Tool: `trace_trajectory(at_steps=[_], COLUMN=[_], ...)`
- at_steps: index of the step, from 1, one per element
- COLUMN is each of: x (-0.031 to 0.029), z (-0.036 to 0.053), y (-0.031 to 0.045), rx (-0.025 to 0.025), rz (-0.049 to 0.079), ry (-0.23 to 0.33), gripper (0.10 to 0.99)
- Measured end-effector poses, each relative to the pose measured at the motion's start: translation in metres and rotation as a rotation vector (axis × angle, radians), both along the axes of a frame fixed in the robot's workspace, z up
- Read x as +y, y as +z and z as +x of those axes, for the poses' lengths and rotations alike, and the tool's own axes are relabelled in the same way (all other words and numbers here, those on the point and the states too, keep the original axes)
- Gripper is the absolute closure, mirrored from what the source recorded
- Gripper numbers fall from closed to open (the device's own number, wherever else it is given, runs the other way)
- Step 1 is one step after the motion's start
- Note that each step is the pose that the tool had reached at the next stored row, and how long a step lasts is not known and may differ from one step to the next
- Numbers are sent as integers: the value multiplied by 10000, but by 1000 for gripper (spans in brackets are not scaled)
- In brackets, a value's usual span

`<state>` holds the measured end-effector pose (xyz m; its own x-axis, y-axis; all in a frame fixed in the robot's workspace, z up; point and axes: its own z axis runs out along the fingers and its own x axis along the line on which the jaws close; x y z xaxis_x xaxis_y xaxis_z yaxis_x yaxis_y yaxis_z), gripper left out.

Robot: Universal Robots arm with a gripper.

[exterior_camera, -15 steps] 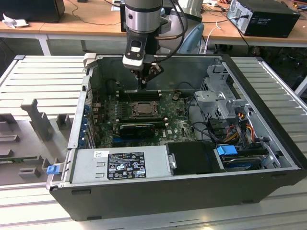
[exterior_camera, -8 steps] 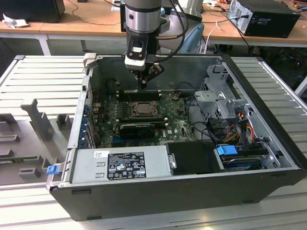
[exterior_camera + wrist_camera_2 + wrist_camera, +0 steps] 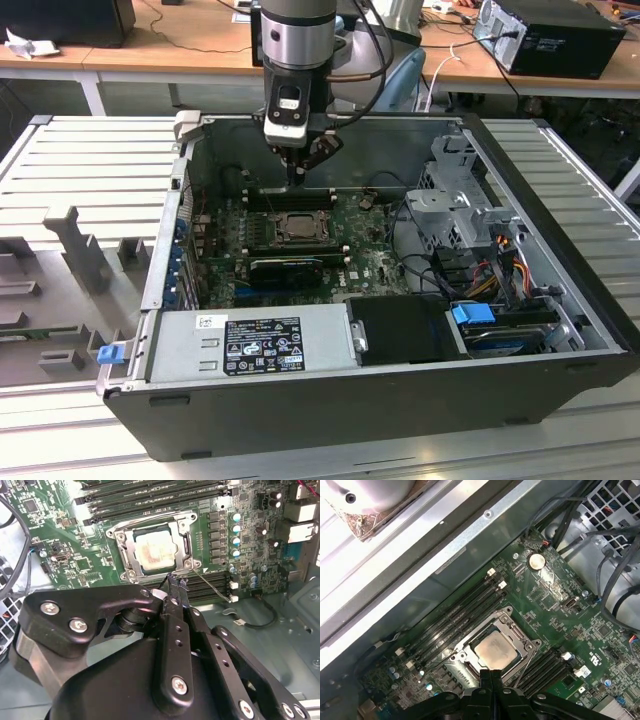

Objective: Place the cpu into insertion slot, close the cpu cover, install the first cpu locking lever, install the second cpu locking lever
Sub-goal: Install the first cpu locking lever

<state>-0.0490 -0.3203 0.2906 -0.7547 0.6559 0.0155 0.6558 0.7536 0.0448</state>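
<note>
Just beside the cpu cover [image 3: 129,550] hover jaws (closed).

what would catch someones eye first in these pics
An open computer case lies in the middle of the exterior view, and the arm's gripper hangs inside it over the green motherboard. In both wrist views the pale cpu shows through the window of the metal cpu cover, with the gripper's shut fingertips right at the cover's edge.
</note>
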Motion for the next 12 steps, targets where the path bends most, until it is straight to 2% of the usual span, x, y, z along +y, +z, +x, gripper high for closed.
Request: trace_trajectory(at_steps=[6, 12], x=[0, 0], z=[0, 0], y=[0, -2], rx=[0, 0], rz=[0, -2], ry=[364, 1607], gripper=[980, 980])
